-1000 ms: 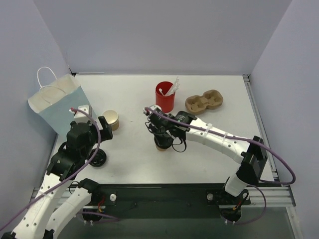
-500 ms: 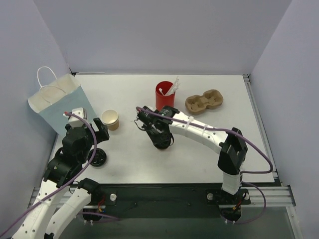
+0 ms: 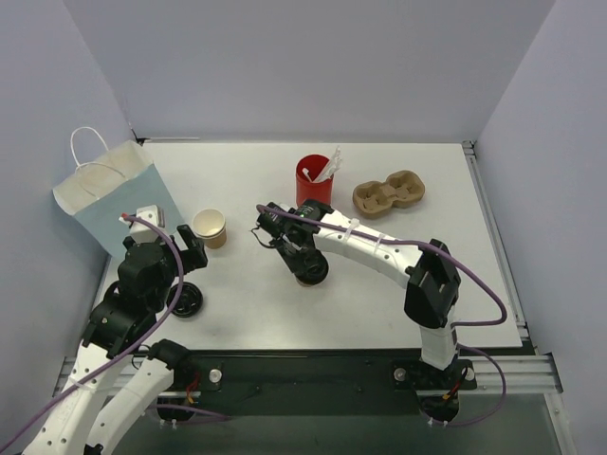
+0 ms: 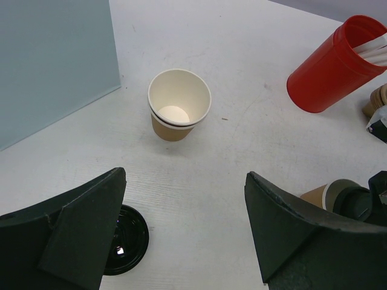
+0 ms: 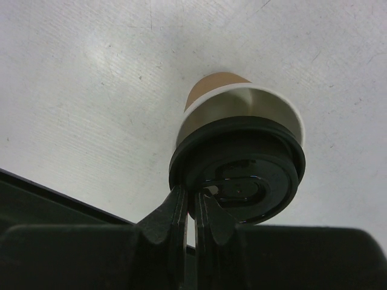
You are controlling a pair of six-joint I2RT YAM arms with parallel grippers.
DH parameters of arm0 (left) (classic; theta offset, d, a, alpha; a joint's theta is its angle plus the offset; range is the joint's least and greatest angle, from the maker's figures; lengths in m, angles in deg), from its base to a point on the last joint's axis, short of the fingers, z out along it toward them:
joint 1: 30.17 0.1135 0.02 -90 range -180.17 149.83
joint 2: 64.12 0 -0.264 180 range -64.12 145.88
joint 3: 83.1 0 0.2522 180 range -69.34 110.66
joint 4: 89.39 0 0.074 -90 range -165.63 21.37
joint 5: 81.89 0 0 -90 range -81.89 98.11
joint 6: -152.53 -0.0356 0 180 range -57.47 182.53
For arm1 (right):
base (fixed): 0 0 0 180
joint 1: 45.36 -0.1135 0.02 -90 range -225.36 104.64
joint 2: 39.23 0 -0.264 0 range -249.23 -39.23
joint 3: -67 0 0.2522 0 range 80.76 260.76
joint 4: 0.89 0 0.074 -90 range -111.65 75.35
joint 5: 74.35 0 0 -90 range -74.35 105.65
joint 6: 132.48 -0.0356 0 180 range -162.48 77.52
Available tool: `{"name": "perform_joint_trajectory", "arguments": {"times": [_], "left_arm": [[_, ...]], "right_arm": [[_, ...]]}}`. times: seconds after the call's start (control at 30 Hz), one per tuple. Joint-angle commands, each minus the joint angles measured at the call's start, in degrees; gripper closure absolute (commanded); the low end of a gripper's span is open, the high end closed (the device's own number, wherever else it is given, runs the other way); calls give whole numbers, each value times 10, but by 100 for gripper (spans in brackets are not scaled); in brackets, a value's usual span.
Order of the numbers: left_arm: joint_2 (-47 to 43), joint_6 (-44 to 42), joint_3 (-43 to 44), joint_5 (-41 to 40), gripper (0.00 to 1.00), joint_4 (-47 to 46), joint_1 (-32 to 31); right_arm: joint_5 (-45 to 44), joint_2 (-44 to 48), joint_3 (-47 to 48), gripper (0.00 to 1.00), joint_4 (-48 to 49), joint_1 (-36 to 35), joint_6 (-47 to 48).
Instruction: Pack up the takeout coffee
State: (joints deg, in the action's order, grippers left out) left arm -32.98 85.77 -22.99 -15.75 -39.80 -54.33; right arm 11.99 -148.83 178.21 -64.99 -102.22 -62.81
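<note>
The takeout coffee [image 3: 311, 268], a kraft-brown cup with a black lid, stands mid-table. It also shows in the right wrist view [image 5: 242, 109] and at the left wrist view's right edge [image 4: 338, 194]. My right gripper [image 3: 300, 258] is shut, its fingers pinching the near rim of the black lid [image 5: 242, 175]; the closed tips [image 5: 193, 196] meet at that rim. The lid is held tilted above the cup, not seated on it. My left gripper [image 3: 193, 250] is open and empty, hovering above the table [image 4: 185, 176] near a lidless paper cup.
The lidless cup [image 3: 210, 227] with a cream inside [image 4: 179, 112] stands left of centre. A loose black lid [image 3: 185, 300] lies under my left finger [image 4: 124, 241]. A pale blue bag [image 3: 114, 194], a red cup with stirrers [image 3: 314, 183] and a pulp cup carrier [image 3: 389, 193] stand behind.
My left gripper barely moved and stayed near the lidless cup. My right arm swung its elbow inward while the gripper stayed at the coffee lid.
</note>
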Motion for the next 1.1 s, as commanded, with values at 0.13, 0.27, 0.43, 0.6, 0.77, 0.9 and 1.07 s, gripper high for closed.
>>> {"name": "perform_joint_trajectory", "arguments": {"times": [0.13,0.27,0.43,0.6,0.77,0.9,1.07], "left_arm": [[-4,-5,3,-9,11,-14,3],[-3,-3,4,-9,11,-14,3],[-3,-3,3,-11,11,-12,3],[-4,-3,4,-12,11,-13,3],[-5,-3,4,-13,11,-12,3],[-5,-3,3,-12,11,-13,3],[-4,-2,3,-9,11,-13,3]], "right_arm": [[-21,-4,41,99,-45,9,11],[-18,-6,53,99,-49,10,14],[-7,-25,70,99,-56,11,15],[6,-47,80,97,-60,11,20],[5,-59,82,92,-65,11,19],[-8,-57,82,86,-66,11,17],[-21,-37,92,76,-70,11,17]]}}
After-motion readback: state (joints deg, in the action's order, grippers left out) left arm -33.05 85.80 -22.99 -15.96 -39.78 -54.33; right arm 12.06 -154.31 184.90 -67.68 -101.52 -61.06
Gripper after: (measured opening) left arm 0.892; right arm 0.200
